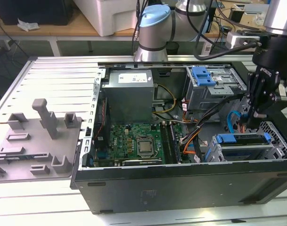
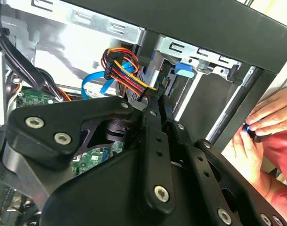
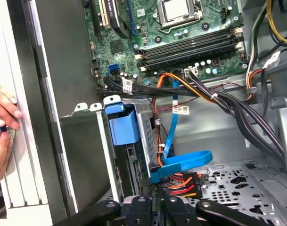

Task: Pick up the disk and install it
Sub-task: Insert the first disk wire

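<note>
The disk point(image 1: 244, 138) sits slotted in the drive cage point(image 1: 275, 141) at the case's corner, on the exterior view's right, framed by its blue carrier. In the first wrist view the disk point(image 3: 144, 136) stands edge-on behind its blue carrier tab point(image 3: 122, 125). My gripper point(image 1: 249, 121) hangs just above the disk's rear end. Its fingers are closed on the plug of red, orange and yellow wires point(image 3: 181, 184), beside the blue data cable point(image 3: 181, 160). In the second wrist view the gripper point(image 2: 157, 94) touches that same wire plug point(image 2: 122, 68).
The open computer case point(image 1: 181, 188) lies on its side, with the motherboard point(image 1: 134, 141) and a grey power supply point(image 1: 129, 94) inside. A second blue carrier point(image 1: 203, 75) sits in the upper bay. Black cable bundles point(image 3: 237, 108) cross near the cage. A person's hands point(image 2: 263, 125) rest outside the case wall.
</note>
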`<state>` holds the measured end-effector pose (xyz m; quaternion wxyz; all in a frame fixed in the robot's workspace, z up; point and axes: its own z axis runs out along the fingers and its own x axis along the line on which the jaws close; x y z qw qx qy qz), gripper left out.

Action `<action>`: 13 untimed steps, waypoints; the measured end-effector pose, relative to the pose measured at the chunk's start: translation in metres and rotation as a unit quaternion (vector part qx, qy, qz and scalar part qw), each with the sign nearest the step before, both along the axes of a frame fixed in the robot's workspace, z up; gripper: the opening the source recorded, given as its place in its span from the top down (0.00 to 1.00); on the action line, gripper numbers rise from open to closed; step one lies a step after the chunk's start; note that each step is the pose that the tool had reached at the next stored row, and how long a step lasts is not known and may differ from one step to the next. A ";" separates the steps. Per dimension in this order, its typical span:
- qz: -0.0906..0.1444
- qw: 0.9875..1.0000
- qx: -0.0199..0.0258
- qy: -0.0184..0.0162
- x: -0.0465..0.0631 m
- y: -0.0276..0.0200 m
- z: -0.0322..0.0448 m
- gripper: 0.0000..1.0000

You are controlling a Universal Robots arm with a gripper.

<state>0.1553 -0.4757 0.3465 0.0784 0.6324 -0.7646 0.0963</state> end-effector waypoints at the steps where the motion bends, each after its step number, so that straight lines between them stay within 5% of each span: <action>1: 0.002 1.000 0.000 0.000 -0.001 -0.0008 0.0000 0.84; 13: 0.043 0.999 0.000 -0.001 -0.004 -0.0077 0.0000 0.84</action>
